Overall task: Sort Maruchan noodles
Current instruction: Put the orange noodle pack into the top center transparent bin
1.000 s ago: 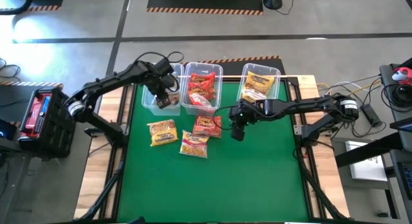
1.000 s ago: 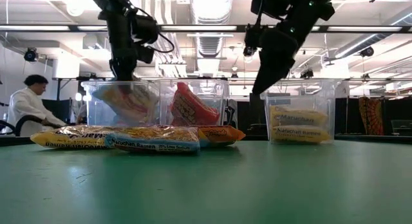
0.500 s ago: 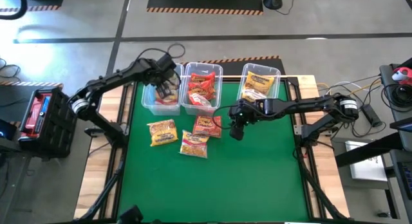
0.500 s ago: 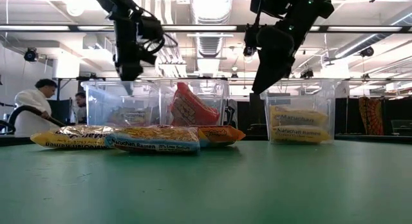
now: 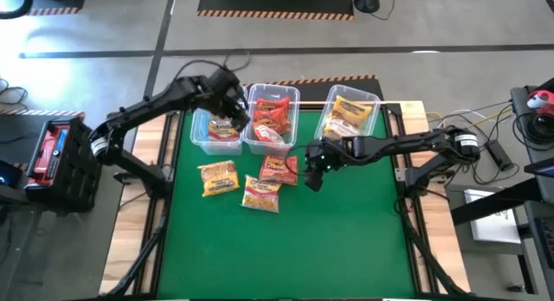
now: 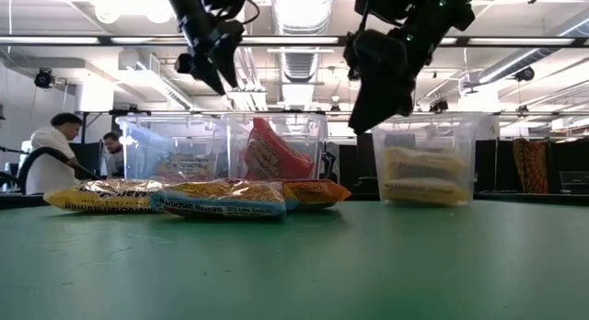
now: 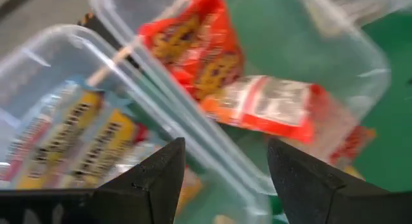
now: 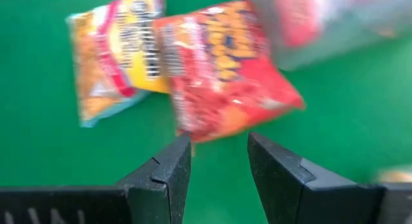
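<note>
Left gripper hovers over the left bin, fingers wide and empty, at 11 o'clock. Right gripper, fingers narrowly parted, empty, aims at the red ramen packet on the tabletop. 3 packets remain unsorted at centre.

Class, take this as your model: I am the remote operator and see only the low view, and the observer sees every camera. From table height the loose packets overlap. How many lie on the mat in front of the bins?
Observer: Three: a yellow packet, another yellow packet and a red packet.
Operator: Which does the right gripper face?
Observer: The right gripper is open, just short of the red packet's edge.
Operator: And the left bin?
Observer: The open left gripper is empty above the left bin, where a packet lies.
</note>
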Controlling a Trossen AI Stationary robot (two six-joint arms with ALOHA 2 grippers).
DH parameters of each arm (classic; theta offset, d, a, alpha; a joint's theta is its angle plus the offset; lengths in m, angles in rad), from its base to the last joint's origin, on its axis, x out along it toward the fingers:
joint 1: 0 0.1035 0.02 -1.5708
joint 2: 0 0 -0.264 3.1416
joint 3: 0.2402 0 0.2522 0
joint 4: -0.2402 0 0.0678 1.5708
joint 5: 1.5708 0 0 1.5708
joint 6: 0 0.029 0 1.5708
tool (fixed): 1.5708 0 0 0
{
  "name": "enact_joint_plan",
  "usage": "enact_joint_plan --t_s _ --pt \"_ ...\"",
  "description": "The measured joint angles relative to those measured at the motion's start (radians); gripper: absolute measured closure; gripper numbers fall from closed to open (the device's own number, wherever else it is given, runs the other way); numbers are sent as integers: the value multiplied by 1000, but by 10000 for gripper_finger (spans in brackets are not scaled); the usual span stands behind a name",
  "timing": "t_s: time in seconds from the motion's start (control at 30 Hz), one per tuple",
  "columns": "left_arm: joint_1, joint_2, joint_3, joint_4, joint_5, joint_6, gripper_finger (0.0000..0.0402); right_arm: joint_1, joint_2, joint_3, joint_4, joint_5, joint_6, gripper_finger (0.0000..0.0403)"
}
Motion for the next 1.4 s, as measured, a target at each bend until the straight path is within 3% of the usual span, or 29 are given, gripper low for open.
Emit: enact_joint_plan --t_s 0.2,0.33,0.57,0.73,0.93,1.2,1.4 --pt "-192 -4 -35 3 -15 -206 201 36 44 -2 103 -72 -63 261" --pt "-319 -1 -36 39 -147 -306 201 36 44 -3 71 -128 -102 261" --pt "-403 -1 -8 53 -220 -458 201 35 -39 -5 -54 -127 -189 262" --pt "-450 -1 -2 73 -214 -561 201 38 -108 -5 -104 -123 -204 261" --pt "-566 3 -28 71 -144 -768 201 44 -135 -8 -32 -152 -196 262" --pt "-732 35 -122 71 -171 -1078 201 105 -29 -22 114 -179 -137 262" --pt "-797 67 -224 84 -170 -1263 201 165 32 -23 191 -178 -135 262"
